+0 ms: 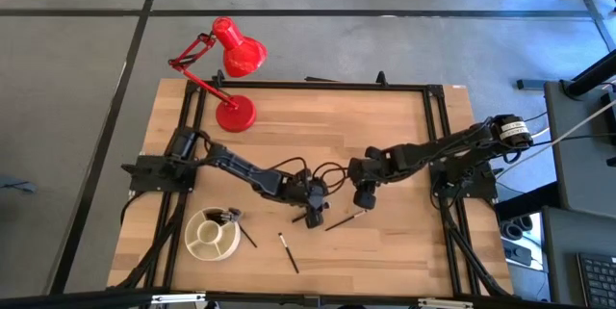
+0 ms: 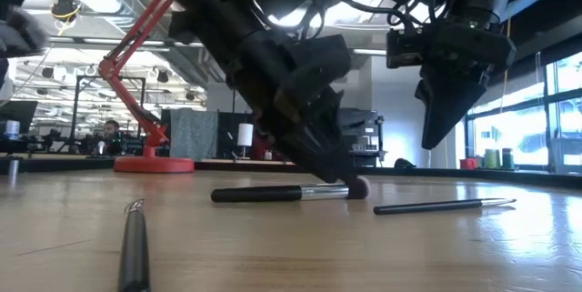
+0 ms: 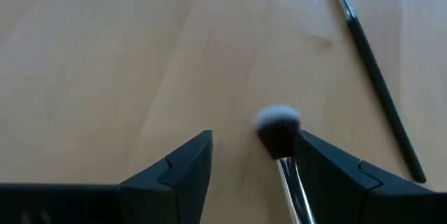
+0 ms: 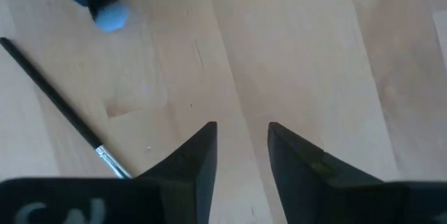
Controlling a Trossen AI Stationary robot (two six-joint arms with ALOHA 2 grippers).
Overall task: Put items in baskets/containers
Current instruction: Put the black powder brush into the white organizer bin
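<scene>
My left gripper (image 3: 253,140) (image 1: 312,215) is low over the table and open. A makeup brush (image 2: 273,194) lies flat on the wood between its fingers, its fluffy tip (image 3: 278,128) close to one finger (image 3: 328,172). My right gripper (image 4: 241,132) (image 2: 444,128) hangs above the table, open by a narrow gap and touching nothing. A thin brush (image 1: 345,220) (image 2: 446,206) lies below it. Another brush (image 1: 289,253) (image 2: 135,251) lies nearer the table's near edge. The cream dish (image 1: 200,242) sits near the left front corner with brushes (image 1: 226,215) in it, and one more brush (image 1: 246,235) lies beside it. My left gripper comes at the brush from above, slanting down, with its fingers on either side of the silver ferrule (image 3: 293,192). One finger stands right against the ferrule; whether it touches, I cannot tell. The brush lies flat on the table.
A red desk lamp (image 1: 231,54) stands with its round base (image 1: 236,114) at the table's far left. A black frame (image 1: 308,85) runs along the table's edges. Bare wood (image 1: 385,251) stretches across the near right part.
</scene>
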